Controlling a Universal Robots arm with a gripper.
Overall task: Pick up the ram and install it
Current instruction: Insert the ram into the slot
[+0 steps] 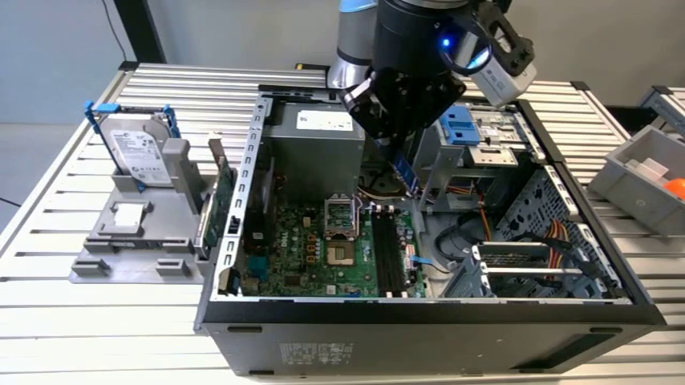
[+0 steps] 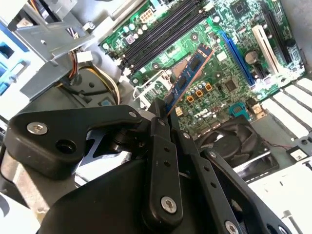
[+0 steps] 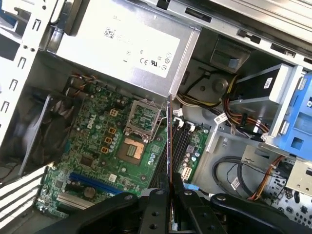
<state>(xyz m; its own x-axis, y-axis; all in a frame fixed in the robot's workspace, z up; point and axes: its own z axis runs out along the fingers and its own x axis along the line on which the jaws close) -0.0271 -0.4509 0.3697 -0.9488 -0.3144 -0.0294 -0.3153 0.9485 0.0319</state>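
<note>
Exterior view, gripper: my gripper (image 1: 394,152) hung over the open computer case (image 1: 428,325), its fingers clamped on the ram.
Exterior view, ram: the ram (image 1: 403,172) pointed down from my fingertips above the motherboard (image 1: 310,257), near the far end of the long black slots (image 1: 387,257).
Exterior view, surroundings: the hard drive (image 1: 137,148) in its blue frame stood outside the case at the exterior view's left, with the green expansion card (image 1: 220,204) between it and the case wall.
Second wrist view, gripper: my gripper (image 2: 164,108) pinched the near end of the stick from both sides.
Second wrist view, ram: the ram (image 2: 189,75), a dark blue strip with chips along it, reached out tilted over the green board, beside the slots (image 2: 161,31) and seated in none of them.
Second wrist view, gap: the free end seemed clear of the board, though I could not judge that from this angle.
First wrist view, gripper: my gripper (image 3: 169,183) was closed on the stick.
First wrist view, ram: seen edge-on, the ram (image 3: 169,141) was a thin line between the processor socket (image 3: 135,146) and the slots (image 3: 181,141), below the grey power supply (image 3: 131,44).
</note>
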